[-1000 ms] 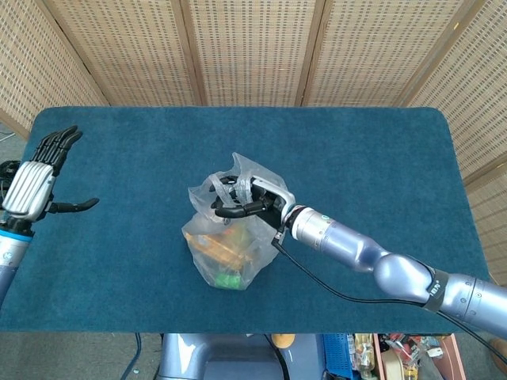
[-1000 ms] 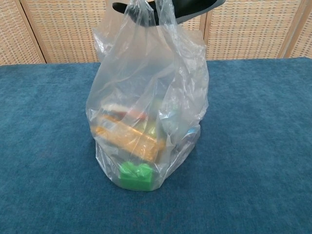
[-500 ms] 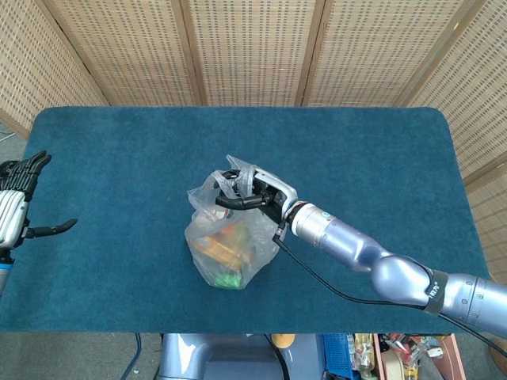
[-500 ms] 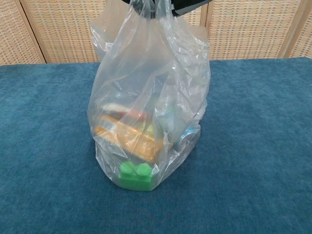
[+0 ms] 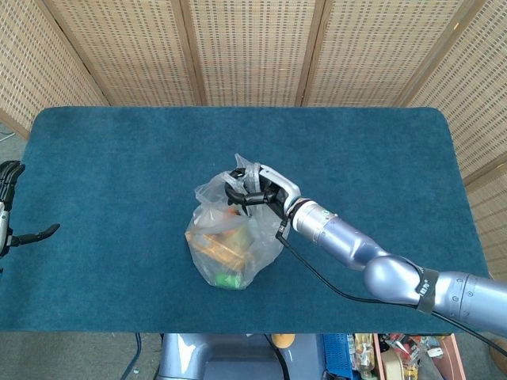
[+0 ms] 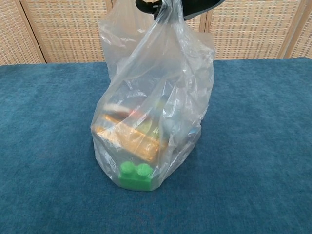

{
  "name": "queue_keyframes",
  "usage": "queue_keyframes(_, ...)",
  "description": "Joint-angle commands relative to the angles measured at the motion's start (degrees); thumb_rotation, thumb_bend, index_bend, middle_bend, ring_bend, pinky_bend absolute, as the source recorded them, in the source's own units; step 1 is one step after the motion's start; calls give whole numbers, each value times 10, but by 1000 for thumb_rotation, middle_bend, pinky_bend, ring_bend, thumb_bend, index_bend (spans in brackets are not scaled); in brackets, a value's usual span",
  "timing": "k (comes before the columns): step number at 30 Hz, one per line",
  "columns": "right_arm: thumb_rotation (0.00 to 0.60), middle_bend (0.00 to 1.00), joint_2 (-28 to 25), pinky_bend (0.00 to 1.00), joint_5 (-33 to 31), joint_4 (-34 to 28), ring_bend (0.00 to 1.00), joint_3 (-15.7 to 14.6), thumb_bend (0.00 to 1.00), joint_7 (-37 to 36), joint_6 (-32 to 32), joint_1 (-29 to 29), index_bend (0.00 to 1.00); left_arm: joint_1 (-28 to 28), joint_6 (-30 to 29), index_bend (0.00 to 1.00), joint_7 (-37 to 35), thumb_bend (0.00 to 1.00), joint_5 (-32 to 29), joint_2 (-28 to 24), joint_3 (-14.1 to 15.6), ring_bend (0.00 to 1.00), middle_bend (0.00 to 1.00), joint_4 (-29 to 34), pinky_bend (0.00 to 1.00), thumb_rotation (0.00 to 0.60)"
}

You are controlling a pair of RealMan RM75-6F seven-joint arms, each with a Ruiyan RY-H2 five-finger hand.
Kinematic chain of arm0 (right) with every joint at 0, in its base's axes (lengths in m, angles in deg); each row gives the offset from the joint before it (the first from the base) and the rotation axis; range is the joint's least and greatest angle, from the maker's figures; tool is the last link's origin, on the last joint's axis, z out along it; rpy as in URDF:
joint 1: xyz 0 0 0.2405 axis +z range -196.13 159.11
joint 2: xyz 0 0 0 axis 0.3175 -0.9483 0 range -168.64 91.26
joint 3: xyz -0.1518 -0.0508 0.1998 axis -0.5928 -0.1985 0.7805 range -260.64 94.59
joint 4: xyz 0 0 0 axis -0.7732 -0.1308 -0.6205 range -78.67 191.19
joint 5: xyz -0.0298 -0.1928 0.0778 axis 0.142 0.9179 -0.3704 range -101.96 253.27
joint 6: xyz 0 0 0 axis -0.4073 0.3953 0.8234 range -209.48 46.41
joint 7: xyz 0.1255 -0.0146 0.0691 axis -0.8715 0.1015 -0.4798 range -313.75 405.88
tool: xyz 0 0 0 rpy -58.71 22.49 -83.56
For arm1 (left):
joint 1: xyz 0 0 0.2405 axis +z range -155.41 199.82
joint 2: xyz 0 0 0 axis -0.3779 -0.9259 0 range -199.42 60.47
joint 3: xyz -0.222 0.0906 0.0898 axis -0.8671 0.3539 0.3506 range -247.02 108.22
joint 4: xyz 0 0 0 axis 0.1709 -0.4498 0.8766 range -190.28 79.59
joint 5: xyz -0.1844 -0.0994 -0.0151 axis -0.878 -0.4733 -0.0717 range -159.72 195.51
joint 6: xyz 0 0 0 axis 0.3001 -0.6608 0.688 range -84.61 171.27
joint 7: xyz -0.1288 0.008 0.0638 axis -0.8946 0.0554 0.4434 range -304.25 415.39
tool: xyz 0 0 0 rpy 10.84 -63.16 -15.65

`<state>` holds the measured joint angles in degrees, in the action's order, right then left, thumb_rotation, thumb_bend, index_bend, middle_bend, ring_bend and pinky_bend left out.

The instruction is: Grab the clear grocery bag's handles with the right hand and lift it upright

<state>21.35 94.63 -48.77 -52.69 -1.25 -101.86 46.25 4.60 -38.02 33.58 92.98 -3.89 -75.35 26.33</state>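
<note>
A: How is the right arm posed?
B: It reaches in from the lower right of the head view, forearm slanting up toward the desk's centre. The right hand (image 5: 261,192) has its fingers (image 5: 236,195) curled closed around the handles (image 5: 247,176) of the clear bag (image 5: 231,237); in the chest view only dark finger parts show at the top edge.

A: Where does the bag sit relative to those fingers?
B: Directly beneath them, hanging upright with its base touching the desk (image 5: 119,158). Below the fingers, inside the bag, lie an orange box (image 6: 127,140) and a green block (image 6: 135,175).

A: And the left hand?
B: The left hand (image 5: 9,212) is at the far edge of the head view, well apart from the bag, fingers spread, holding nothing.

A: The surroundings?
B: Blue carpet-like cloth covers the desk; woven wicker screens (image 5: 253,47) stand behind it.
</note>
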Motion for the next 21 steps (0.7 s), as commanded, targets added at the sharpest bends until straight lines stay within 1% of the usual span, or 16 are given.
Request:
queue_keyframes(1, 600, 728, 3, 785, -10, 3, 552, -16, 547, 13, -13, 12, 630, 4, 4, 0, -4, 106, -3, 7, -3, 0, 0, -10, 0, 600)
queue_keyframes(3, 600, 740, 6, 839, -16, 7, 576, -27, 551, 23, -24, 20, 649, 5, 7, 0, -9, 106, -3, 9, -7, 0, 0, -15, 0, 600)
queue_keyframes(6, 600, 740, 15, 841, -24, 9, 577, -35, 561, 32, -56, 27, 662, 8, 5, 0, -12, 106, 1, 9, -10, 0, 0, -17, 0, 600)
queue_keyframes(8, 600, 740, 19, 841, -33, 10, 577, -46, 559, 46, -69, 35, 660, 10, 4, 0, -12, 106, 5, 9, -12, 0, 0, -17, 0, 600)
queue_keyframes(10, 600, 740, 19, 841, -43, 9, 577, -50, 557, 52, -73, 39, 660, 11, 5, 0, -13, 107, 6, 8, -14, 0, 0, -17, 0, 600)
queue_keyframes(14, 600, 740, 17, 845, -46, 11, 577, -61, 609, 76, -75, 47, 669, 12, 9, 0, -16, 106, 10, 8, -16, 0, 0, -18, 0, 600)
queue_keyframes(16, 600, 740, 15, 857, -49, 12, 577, -68, 665, 89, -76, 52, 673, 13, 11, 0, -17, 107, 12, 8, -18, 0, 0, -19, 0, 600)
queue_keyframes(21, 600, 752, 8, 899, -58, 8, 582, -65, 954, 105, -91, 56, 696, 14, 16, 0, -13, 121, 13, 8, -22, 0, 0, -22, 0, 600)
